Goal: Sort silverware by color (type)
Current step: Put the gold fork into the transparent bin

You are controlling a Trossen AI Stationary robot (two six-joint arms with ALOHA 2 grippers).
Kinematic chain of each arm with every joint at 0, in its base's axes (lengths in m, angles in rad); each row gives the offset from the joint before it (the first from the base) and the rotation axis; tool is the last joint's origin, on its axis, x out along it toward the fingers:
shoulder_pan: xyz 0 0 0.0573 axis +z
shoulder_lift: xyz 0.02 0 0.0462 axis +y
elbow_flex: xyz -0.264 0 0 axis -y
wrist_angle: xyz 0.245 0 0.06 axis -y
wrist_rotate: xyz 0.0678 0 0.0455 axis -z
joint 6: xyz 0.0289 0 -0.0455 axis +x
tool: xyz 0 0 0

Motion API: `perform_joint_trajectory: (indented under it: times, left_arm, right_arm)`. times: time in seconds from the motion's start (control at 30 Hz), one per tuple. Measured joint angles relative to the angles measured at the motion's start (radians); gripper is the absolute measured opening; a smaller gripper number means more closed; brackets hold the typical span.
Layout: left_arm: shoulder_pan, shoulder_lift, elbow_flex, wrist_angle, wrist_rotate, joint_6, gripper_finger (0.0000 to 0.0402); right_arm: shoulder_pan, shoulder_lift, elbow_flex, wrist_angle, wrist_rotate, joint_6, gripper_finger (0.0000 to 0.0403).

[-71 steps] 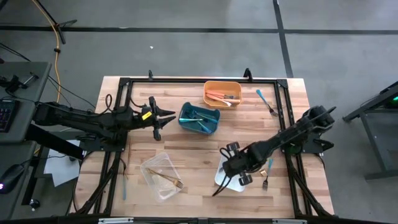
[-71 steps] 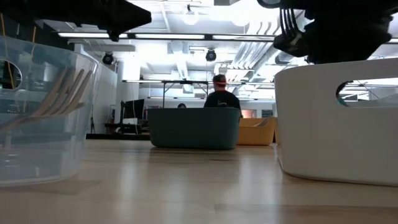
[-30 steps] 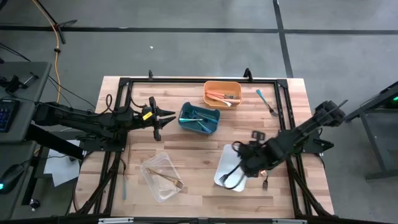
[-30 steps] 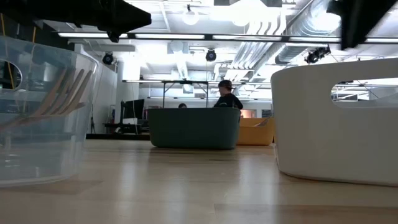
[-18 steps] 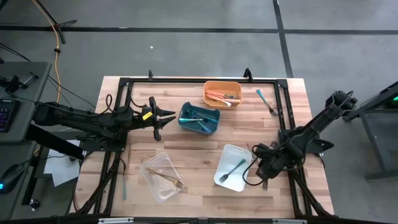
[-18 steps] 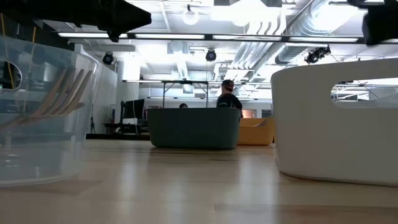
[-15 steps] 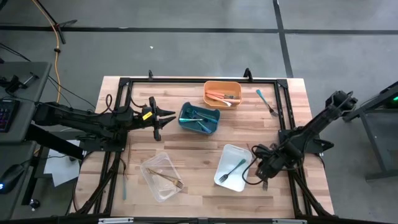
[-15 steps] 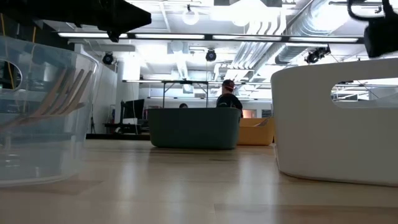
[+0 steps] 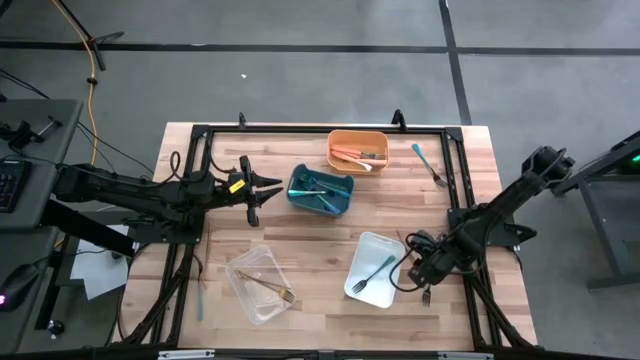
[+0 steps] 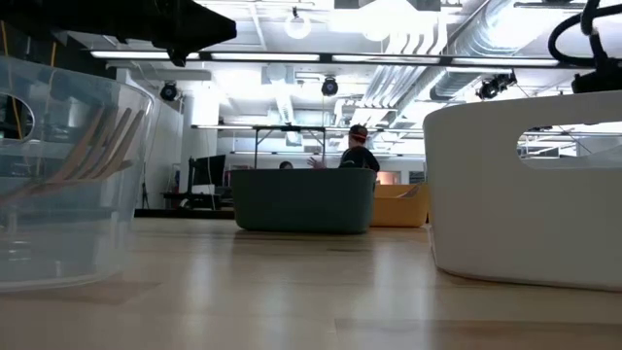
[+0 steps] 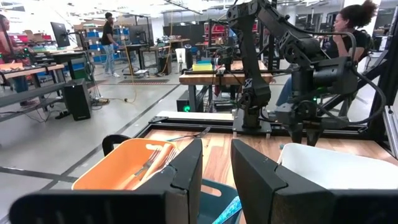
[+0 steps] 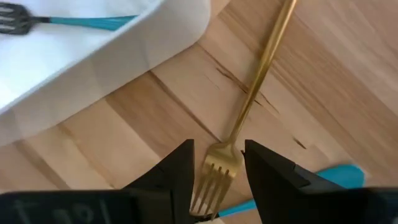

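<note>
My right gripper [image 12: 216, 171] points down, open, just right of the white bin [image 9: 372, 268]. Its fingers stand on either side of the tine end of a gold fork [image 12: 249, 106] that lies flat on the wood; whether they touch it I cannot tell. A teal-handled fork [image 12: 68, 22] lies in the white bin, and another teal piece [image 12: 336, 177] lies beside the gold fork. My left gripper [image 9: 262, 187] waits level and open, left of the blue bin [image 9: 320, 190].
An orange bin [image 9: 358, 150] with silverware stands at the far middle. A clear bin [image 9: 258, 283] with gold pieces stands at the near left. A loose teal-handled fork [image 9: 428, 165] lies at the far right, a teal piece [image 9: 199, 298] at the near left. Black frame rails border the table.
My right gripper has left the space over the white bin, gone toward the table's right edge and sunk to the wood. It has rolled about its own axis and tipped to point more steeply down over the gold fork.
</note>
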Motion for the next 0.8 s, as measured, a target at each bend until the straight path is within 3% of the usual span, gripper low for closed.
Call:
perform_joint_trajectory:
  times: [0.8]
  left_arm:
    - [0.000,0.000,0.000,-0.001,0.000,0.002,0.0076]
  right_arm:
    - [0.000,0.201,0.005,0.085,-0.018,0.035,0.0127]
